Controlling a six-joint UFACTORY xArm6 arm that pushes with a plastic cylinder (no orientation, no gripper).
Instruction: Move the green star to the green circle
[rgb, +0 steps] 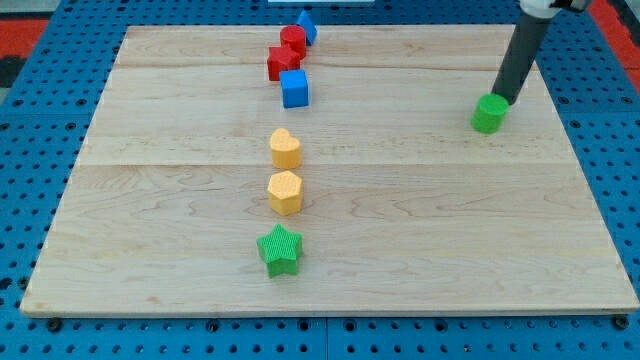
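One small green plastic star block (280, 250) is your job — it sits flat on the pale wooden board (150, 220) near the view's bottom, a little left of centre. Judge it light, rigid and ribbed, likely to slide easily on the smooth wood and just as likely to spin if you catch one of its points off-centre. There is nothing to grasp with: the arm ends in a plain dark rod, no jaws to open or close, so you push. Contact it on its lower-left side, in a notch between points if you can, so the shove aims toward the view's upper right.

Just above the star stand a yellow hexagonal block (285, 192) and, beyond that, a yellow heart-like block (285, 148). Both lie close to the star's upper side, so a push straight up would carry them along; angle rightward early.

Farther up, a blue cube (294, 88), two red blocks (285, 52) and another blue block (306, 26) cluster near the top edge, well off your line.

The green round block (488, 114) waits well apart at the upper right. My tip (500, 98) rests touching or just beside its upper edge, holding nothing — bring it away without nudging that target.
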